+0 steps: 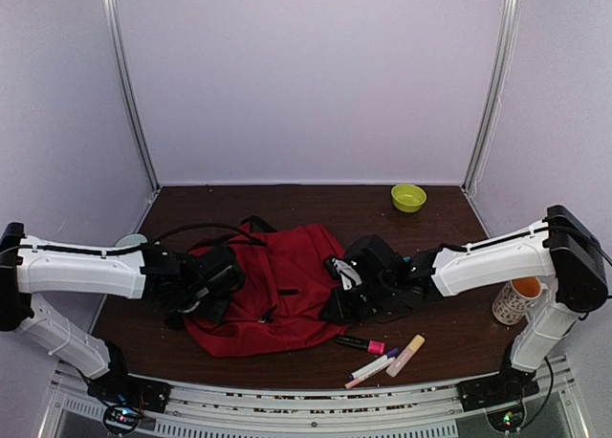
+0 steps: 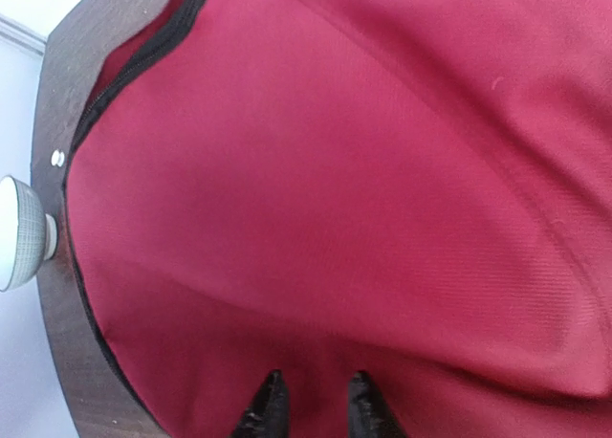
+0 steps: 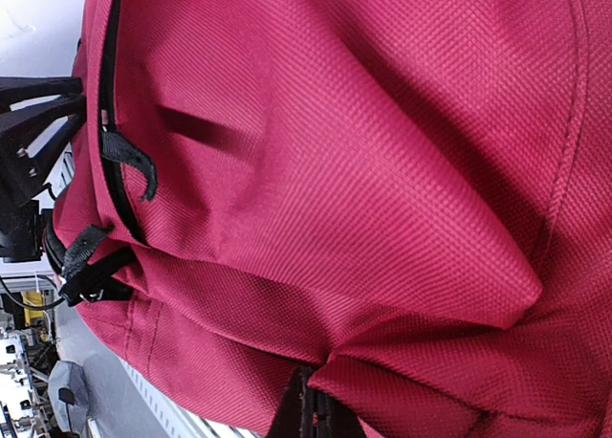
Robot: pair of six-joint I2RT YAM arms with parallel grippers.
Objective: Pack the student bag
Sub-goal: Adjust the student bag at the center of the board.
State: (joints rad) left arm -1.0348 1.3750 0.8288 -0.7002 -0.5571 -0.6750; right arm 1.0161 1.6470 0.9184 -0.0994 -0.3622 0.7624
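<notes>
The student bag, dark red with black straps and zipper, lies flat in the middle of the table between both arms. My left gripper rests at its left side. In the left wrist view its fingertips stand a little apart over the bag's red fabric, and nothing is pinched between them. My right gripper is at the bag's right edge. Its fingers are pressed together, and a fold of the bag bunches up from their tip. A black zipper pull hangs at the near side.
Four markers lie near the front right: a black and pink one, a white one, a white and pink one and a cream one. A green bowl sits at the back right, a patterned cup at the right edge and a grey bowl beside the bag's left.
</notes>
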